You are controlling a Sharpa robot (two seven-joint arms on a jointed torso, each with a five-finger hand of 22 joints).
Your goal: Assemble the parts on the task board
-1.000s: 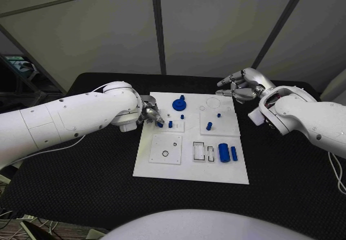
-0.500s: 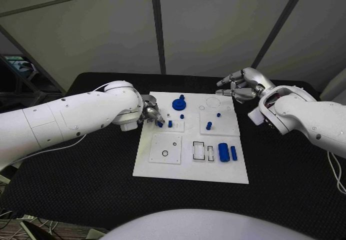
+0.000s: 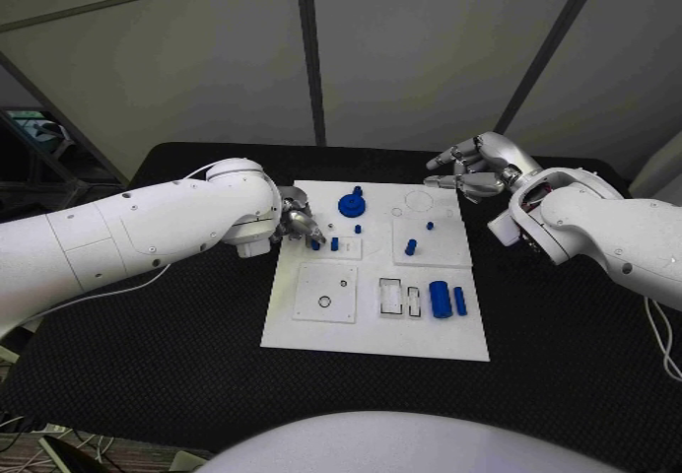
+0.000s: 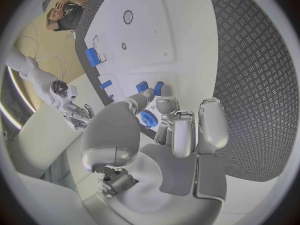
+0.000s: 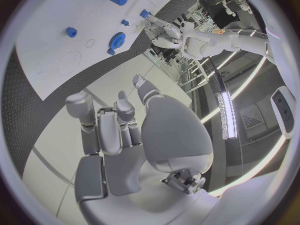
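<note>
Almost nothing has moved in the last second. The left hand stays at the left edge of the task board, fingers above a small blue peg; I cannot tell if it grips. The right hand waits beyond the far right corner, curled and empty.

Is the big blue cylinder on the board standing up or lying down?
Lying down. In the head view the big blue cylinder rests lengthwise on the task board, beside a thinner blue piece.
</note>
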